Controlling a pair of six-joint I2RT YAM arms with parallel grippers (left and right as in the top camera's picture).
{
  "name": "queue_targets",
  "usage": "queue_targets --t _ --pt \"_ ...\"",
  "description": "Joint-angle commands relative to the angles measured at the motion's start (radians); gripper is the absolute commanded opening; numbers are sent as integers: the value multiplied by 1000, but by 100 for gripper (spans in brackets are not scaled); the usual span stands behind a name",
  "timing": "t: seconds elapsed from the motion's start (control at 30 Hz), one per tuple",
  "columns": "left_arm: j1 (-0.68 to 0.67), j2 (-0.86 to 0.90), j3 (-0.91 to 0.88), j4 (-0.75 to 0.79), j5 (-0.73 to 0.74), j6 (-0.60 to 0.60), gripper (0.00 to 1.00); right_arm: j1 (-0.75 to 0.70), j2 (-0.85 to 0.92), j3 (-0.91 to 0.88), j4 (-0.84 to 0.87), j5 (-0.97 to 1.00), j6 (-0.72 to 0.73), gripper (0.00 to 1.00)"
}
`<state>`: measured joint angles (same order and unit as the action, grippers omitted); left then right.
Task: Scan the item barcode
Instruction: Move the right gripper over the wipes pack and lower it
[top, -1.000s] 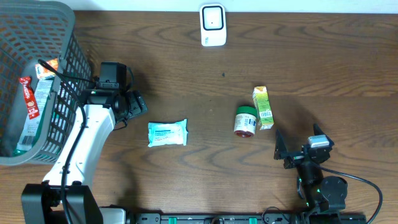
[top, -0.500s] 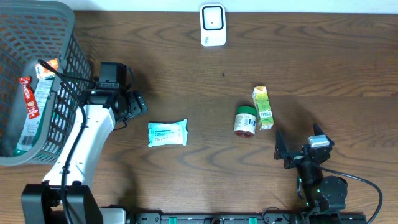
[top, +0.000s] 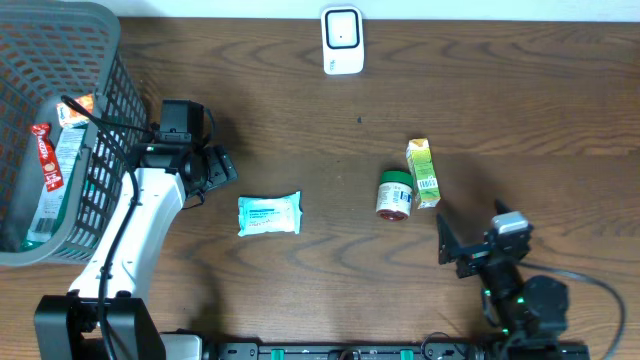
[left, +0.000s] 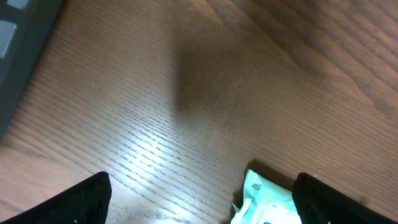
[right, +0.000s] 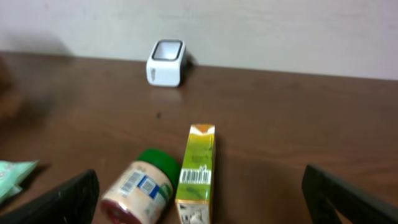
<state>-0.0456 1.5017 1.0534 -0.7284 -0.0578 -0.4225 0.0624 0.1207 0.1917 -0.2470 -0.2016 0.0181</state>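
Observation:
A green carton (top: 423, 173) lies on the table with its barcode facing up, and a green-lidded jar (top: 395, 194) lies on its side touching it on the left. A pale blue wipes pack (top: 269, 214) lies left of centre. The white scanner (top: 341, 40) stands at the far edge. My left gripper (top: 215, 170) hangs open above the table, up and left of the pack (left: 267, 202). My right gripper (top: 455, 245) is open and empty near the front edge, facing the carton (right: 197, 171), the jar (right: 140, 186) and the distant scanner (right: 166, 62).
A grey mesh basket (top: 108, 110) holding several packaged items stands at the far left, close to my left arm. Bare wood lies between the scanner and the items.
My right arm has shifted slightly to the left near the front edge. The left arm and all items stay where they were.

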Motion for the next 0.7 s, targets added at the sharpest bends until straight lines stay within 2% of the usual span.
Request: queue_targets --t 0.0,0.17,0.2,0.3,0.43,0.47,0.53,0.6,0.67 --pt "5 3 -11 0 -3 -2 93 4 150 235 -68 -12 19 99" --pt "5 3 -11 0 -3 -2 93 5 507 597 -333 -104 18 99" --pt "5 3 -11 0 -3 -2 94 6 633 708 -435 -145 0 99" --pt "5 3 -11 0 -3 -2 93 16 846 887 -595 -173 -45 99" --pt "5 3 -11 0 -3 -2 93 17 1060 1035 -645 -235 -3 99" --pt "5 3 -11 0 -3 -2 94 17 1099 1055 -665 -315 3 99" --pt "5 3 -11 0 -3 -2 94 20 1169 1060 -613 -542 -79 99" --pt "5 3 -11 0 -3 -2 93 43 1235 1060 -579 -626 -113 71" --pt "5 3 -11 0 -3 -2 94 102 1288 1060 -580 -550 -127 62"
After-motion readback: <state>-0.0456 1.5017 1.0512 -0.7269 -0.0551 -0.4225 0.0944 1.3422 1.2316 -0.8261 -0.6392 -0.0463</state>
